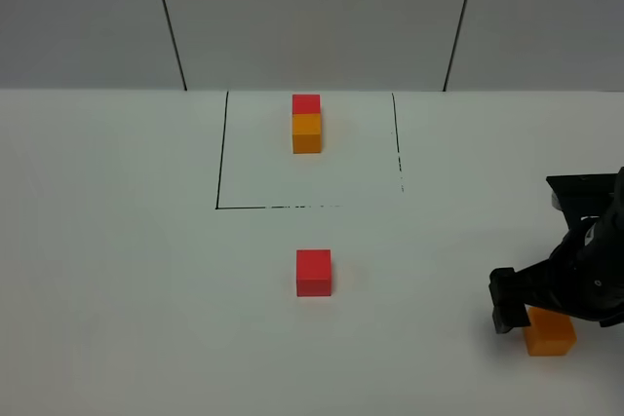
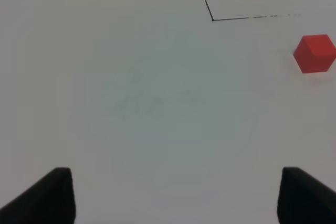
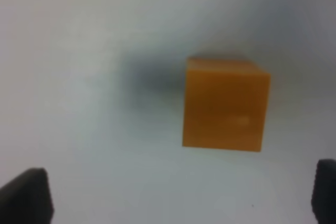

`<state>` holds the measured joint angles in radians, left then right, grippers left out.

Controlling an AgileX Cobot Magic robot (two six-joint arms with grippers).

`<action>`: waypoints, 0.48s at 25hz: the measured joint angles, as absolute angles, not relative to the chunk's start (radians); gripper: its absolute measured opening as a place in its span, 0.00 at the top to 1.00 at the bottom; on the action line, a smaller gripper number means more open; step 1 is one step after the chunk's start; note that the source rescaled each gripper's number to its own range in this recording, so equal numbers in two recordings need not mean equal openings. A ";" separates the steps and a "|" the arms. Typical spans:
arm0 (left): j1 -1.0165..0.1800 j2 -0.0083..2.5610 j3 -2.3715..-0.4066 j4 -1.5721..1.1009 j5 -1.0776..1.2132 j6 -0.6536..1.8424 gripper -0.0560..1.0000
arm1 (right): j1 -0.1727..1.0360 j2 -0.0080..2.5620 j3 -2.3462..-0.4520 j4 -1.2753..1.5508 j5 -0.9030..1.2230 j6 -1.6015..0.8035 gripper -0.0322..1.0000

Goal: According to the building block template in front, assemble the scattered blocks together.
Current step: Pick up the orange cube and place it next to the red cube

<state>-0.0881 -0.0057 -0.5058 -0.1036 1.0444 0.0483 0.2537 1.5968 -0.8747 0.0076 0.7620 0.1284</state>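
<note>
We are logging the orange cube [image 3: 226, 104] first. It is sitting flat on the white table [image 1: 117, 270], at about 4 o'clock from the red cube [image 1: 314, 272] and well apart from it. The right gripper [image 3: 176, 198] is hovering just over it with jaws standing wide apart. Neither finger appears to be touching the cube, so nothing is clamped.

The red cube is resting alone near mid-table, at 6 o'clock from the building block template [image 1: 306, 124]. The template is standing inside the black-line square [image 1: 221, 153], red half at 12 o'clock, orange half at 6. The left gripper [image 2: 176, 198] is hanging over bare table, jaws apart and empty.

We are judging the assembly as not yet begun: the cubes are unjoined and neither is lifted. Grasping the orange cube, carrying it toward 10 o'clock and seating it against the red cube's 6 o'clock face are all remaining.

The orange cube is lying close to the 3 and 6 o'clock limits of the high view, and no table edge is showing there. The table between the two cubes is lying open.
</note>
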 joint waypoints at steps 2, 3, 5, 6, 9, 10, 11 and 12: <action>-0.088 -0.006 -0.506 -0.104 1.044 0.048 0.28 | 0.254 1.618 -0.875 0.008 0.758 0.131 0.00; -0.088 -0.006 -0.506 -0.104 1.044 0.048 0.28 | 0.254 1.630 -0.875 0.008 0.755 0.130 0.00; -0.088 -0.006 -0.506 -0.104 1.044 0.048 0.28 | 0.254 1.652 -0.875 0.008 0.748 0.130 0.00; -0.088 -0.006 -0.506 -0.104 1.044 0.048 0.28 | 0.254 1.662 -0.875 0.008 0.744 0.130 0.00; -0.088 -0.006 -0.506 -0.104 1.044 0.048 0.28 | 0.254 1.684 -0.875 0.000 0.730 0.131 0.00; -0.088 -0.006 -0.506 -0.104 1.044 0.048 0.28 | 0.254 1.691 -0.875 0.000 0.729 0.131 0.00; -0.088 -0.006 -0.506 -0.104 1.044 0.048 0.28 | 0.254 1.697 -0.875 0.000 0.727 0.131 0.00; -0.088 -0.006 -0.506 -0.104 1.044 0.048 0.28 | 0.254 1.703 -0.875 0.000 0.724 0.131 0.00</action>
